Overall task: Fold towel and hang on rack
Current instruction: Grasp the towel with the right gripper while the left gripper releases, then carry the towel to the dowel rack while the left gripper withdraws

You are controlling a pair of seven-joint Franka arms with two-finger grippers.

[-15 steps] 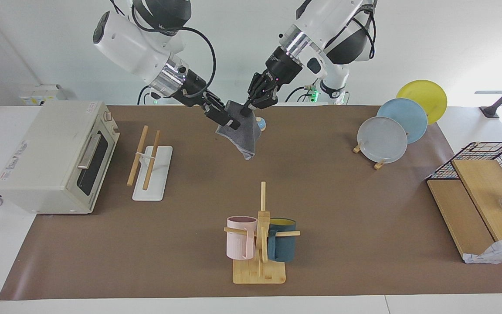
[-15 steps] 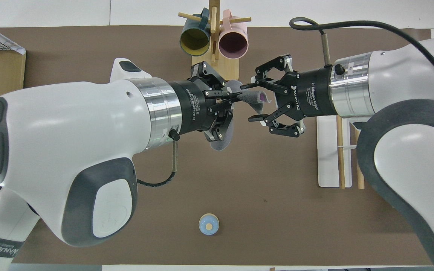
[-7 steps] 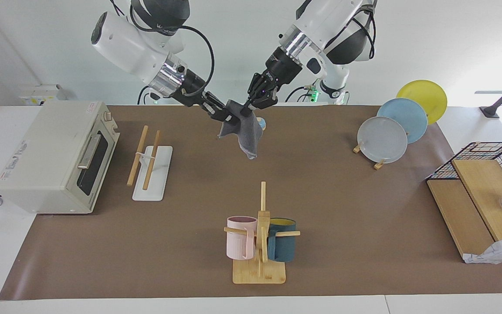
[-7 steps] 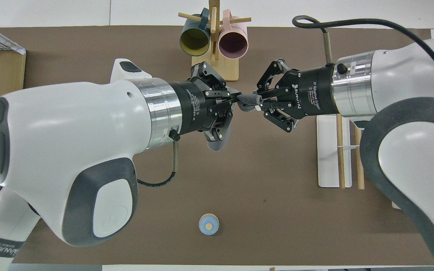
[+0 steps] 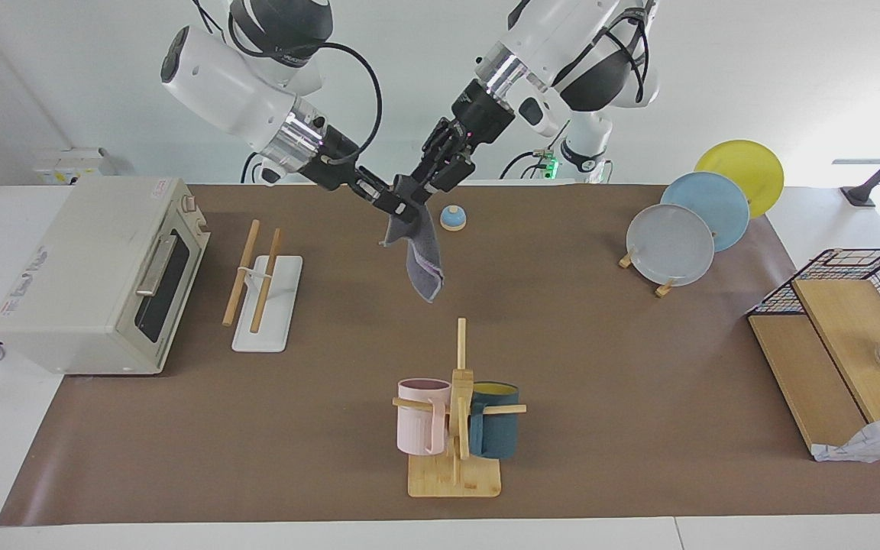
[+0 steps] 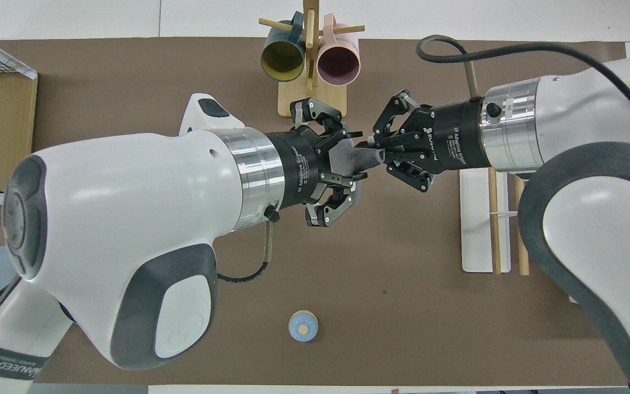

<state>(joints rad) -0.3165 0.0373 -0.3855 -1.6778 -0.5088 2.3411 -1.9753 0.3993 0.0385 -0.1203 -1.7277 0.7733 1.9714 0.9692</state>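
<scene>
The towel (image 5: 421, 252) is held up in the air over the middle of the counter (image 5: 562, 344), between the small blue knobbed lid (image 5: 453, 218) and the wooden mug tree (image 5: 457, 412). Its dark grey face is turned outward, and a thin strip of purple is seen along its hanging edge. It hangs down in a narrow, loosely folded drape from its upper corner, clear of the counter.

That upper corner is pinched by the right gripper (image 5: 400, 206), whose fingers are closed tightly on the cloth. The left gripper (image 5: 431, 179) is found right beside the same bunched top of the towel; in the overhead view its fingers (image 6: 356, 177) are seen spread apart on either side of the grey roll of cloth, with no grip on it.

The rack (image 5: 260, 294) stands toward the right arm's end of the counter, well apart from the towel, just beside the toaster oven (image 5: 100, 275). Its two wooden rods are bare.

A pink mug (image 5: 418, 416) and a teal mug (image 5: 495, 420) are hung on the mug tree, farther from the robots than the towel. Three round plates (image 5: 703, 214) are propped on a small stand toward the left arm's end, near a wire basket (image 5: 868, 283) with wooden boards.
</scene>
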